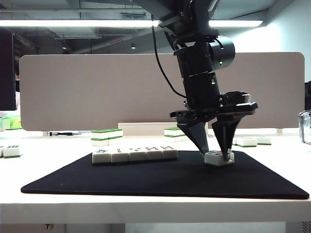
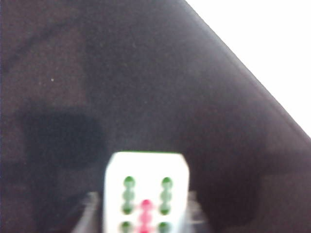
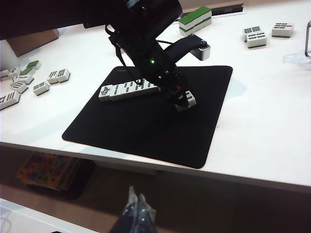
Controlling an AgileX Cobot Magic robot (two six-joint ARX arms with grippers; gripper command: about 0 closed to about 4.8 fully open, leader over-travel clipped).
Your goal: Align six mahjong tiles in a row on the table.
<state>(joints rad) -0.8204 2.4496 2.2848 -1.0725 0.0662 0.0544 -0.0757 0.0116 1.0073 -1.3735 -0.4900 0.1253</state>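
White-faced sixth tile [image 1: 219, 158] sits on black mat [image 1: 165, 177], apart from five-tile row [image 1: 134, 154]. Left gripper [image 1: 217, 152] fingers straddle it, half open; grip unconfirmed. Right gripper [image 3: 135, 209] parked off worktop [image 3: 262, 121], closed. Risk: tilted tile slips, twists.

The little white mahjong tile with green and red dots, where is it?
In the exterior view, the small white mahjong tile sits on the black rectangular mat, right of the row of five white tiles, between the left gripper's fingertips.
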